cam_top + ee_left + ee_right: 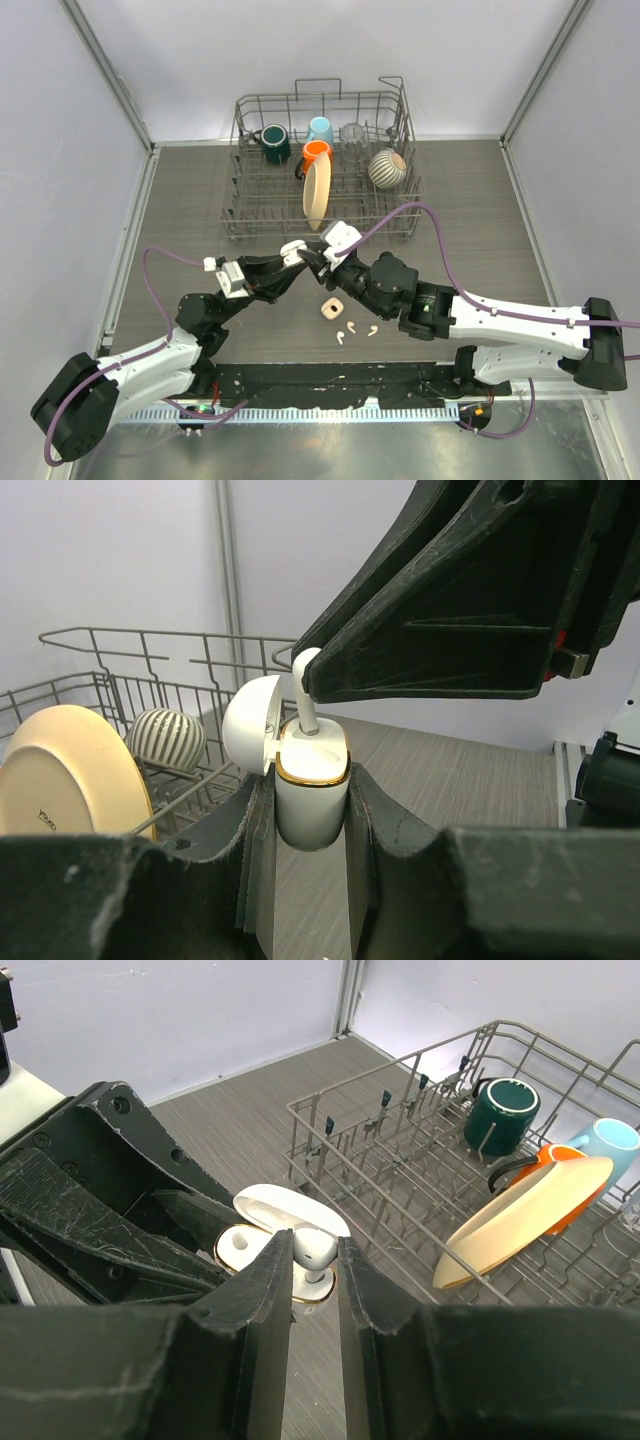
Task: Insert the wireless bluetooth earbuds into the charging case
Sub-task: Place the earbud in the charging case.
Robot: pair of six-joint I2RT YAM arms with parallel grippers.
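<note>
One white earbud [312,1248] stands stem-down in the socket of the white, gold-rimmed charging case [312,775], whose round lid is hinged open toward 9 o'clock in the left wrist view. The right gripper [316,261] is clamped on the bud's head from the side, and the left gripper [312,815] is closed on the case body from both sides, holding it upright above the table [190,200]. In the top view the two grippers meet near the table's middle. At about 5 o'clock from them three loose earbuds [352,325] lie on the wood-grain surface, close together but apart. A small peach case [330,307] lies just beside them at their 11 o'clock. At 12 o'clock from the held case stands a wire dish rack [240,190] with a cream plate [316,195] on edge. An orange mug [316,152], a dark green mug [275,143], a pale blue mug [320,128] and a striped cup [387,168] sit in it too.
</note>
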